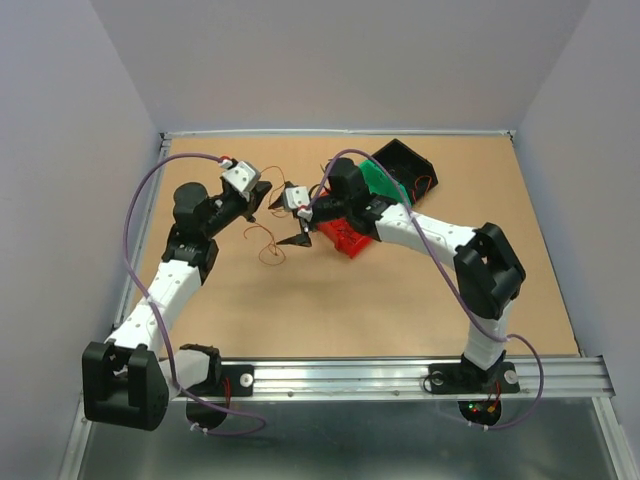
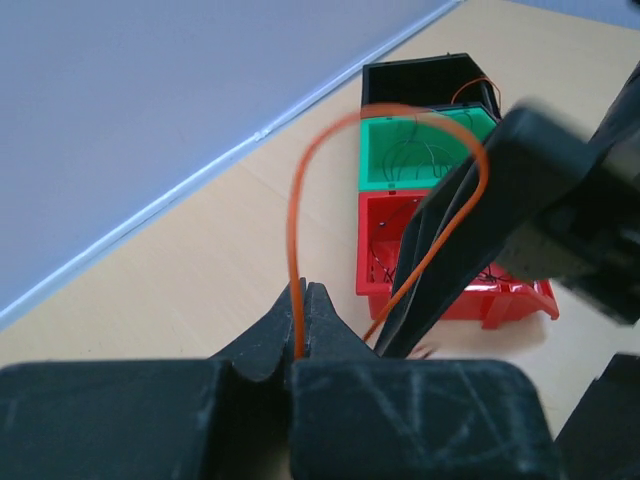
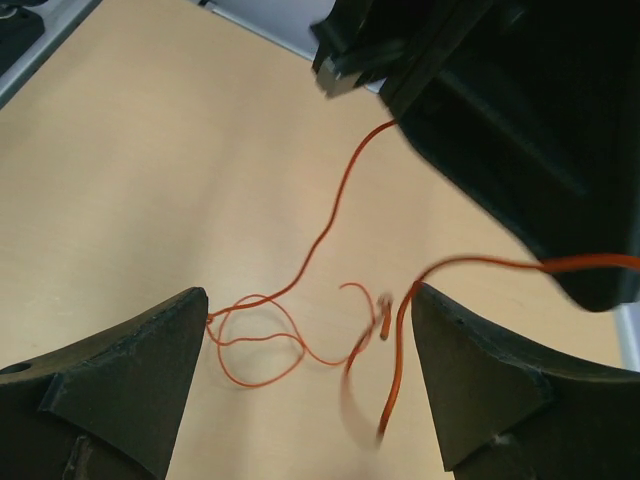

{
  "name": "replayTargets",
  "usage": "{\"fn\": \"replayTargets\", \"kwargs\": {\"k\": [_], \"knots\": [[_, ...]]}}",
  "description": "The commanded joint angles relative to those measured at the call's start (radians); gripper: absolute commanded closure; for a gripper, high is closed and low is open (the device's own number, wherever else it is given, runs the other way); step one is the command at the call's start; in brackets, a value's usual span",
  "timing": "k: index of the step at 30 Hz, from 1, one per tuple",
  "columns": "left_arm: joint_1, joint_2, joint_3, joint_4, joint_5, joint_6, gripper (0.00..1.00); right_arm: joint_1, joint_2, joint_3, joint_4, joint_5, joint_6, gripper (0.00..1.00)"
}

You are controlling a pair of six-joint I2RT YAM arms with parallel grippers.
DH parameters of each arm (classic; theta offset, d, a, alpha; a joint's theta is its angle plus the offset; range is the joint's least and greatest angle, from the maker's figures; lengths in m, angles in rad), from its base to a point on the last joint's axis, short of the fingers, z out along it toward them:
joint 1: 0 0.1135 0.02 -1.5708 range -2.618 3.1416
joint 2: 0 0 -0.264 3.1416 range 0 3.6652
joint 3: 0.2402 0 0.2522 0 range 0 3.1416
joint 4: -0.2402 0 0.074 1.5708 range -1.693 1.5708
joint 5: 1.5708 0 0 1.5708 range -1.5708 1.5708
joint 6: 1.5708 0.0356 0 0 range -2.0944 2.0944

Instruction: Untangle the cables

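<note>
Gray walls (image 1: 330,60) stand around three sides of a brown table (image 1: 400,320). The left gripper (image 2: 300,325) is pinched tight on one of the cables (image 2: 293,230), an orange one. It goes straight up from the tips, then bends over to the right and comes back down. More of it hangs in loose curls above the table, between the fingers of the right gripper (image 3: 310,295), which are wide apart. A red bin (image 1: 345,238), a green bin (image 1: 385,180) and a black bin (image 1: 405,160) sit in a row toward the far right corner. The near half of the table is bare.
</note>
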Motion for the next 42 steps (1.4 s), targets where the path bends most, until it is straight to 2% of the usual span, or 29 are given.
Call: {"fn": "replayTargets", "kwargs": {"k": [1,6,12,16,17,18,19,21,27,28,31,32,39,41,42], "knots": [[0.002,-0.070,-0.020,0.082,-0.017,-0.016,1.00,0.036,0.029,0.086,0.003,-0.011,0.024,0.13],[0.003,-0.098,-0.036,0.097,-0.033,-0.023,1.00,0.100,0.074,0.086,0.001,0.064,-0.011,0.16],[0.003,-0.106,-0.041,0.110,-0.074,-0.039,1.00,0.119,0.090,0.079,0.003,0.013,-0.008,0.20],[0.003,-0.129,-0.059,0.129,-0.099,-0.051,1.00,0.139,0.129,0.109,0.007,0.054,-0.005,0.48],[0.003,-0.140,-0.072,0.145,-0.124,-0.057,1.00,0.139,0.140,0.119,0.009,0.057,0.002,0.76],[0.003,-0.146,-0.072,0.154,-0.143,-0.057,1.00,0.139,0.143,0.122,0.009,0.062,0.003,0.76],[0.003,-0.149,-0.082,0.162,-0.169,-0.069,1.00,0.137,0.141,0.121,0.009,0.064,-0.001,0.89],[0.005,-0.150,-0.093,0.195,-0.258,-0.086,1.00,0.139,0.132,0.118,0.014,0.061,-0.001,0.99],[0.017,-0.080,-0.073,0.194,-0.286,-0.102,1.00,0.137,0.058,0.040,0.105,0.041,0.061,0.99],[0.018,-0.059,-0.061,0.185,-0.289,-0.102,1.00,0.137,0.020,-0.004,0.239,0.060,0.131,1.00],[0.025,-0.023,-0.043,0.174,-0.295,-0.105,1.00,0.139,-0.058,-0.167,0.512,0.119,0.208,0.99],[0.028,-0.015,-0.041,0.174,-0.293,-0.105,1.00,0.139,-0.073,-0.186,0.541,0.131,0.213,0.99],[0.041,0.024,-0.018,0.153,-0.274,-0.106,1.00,0.137,-0.114,-0.172,0.518,0.246,0.243,0.99],[0.048,0.017,-0.020,0.153,-0.269,-0.114,1.00,0.137,-0.095,-0.139,0.423,0.234,0.196,0.64],[0.049,0.011,-0.021,0.154,-0.267,-0.114,1.00,0.137,-0.063,-0.105,0.412,0.243,0.202,0.52]]}}
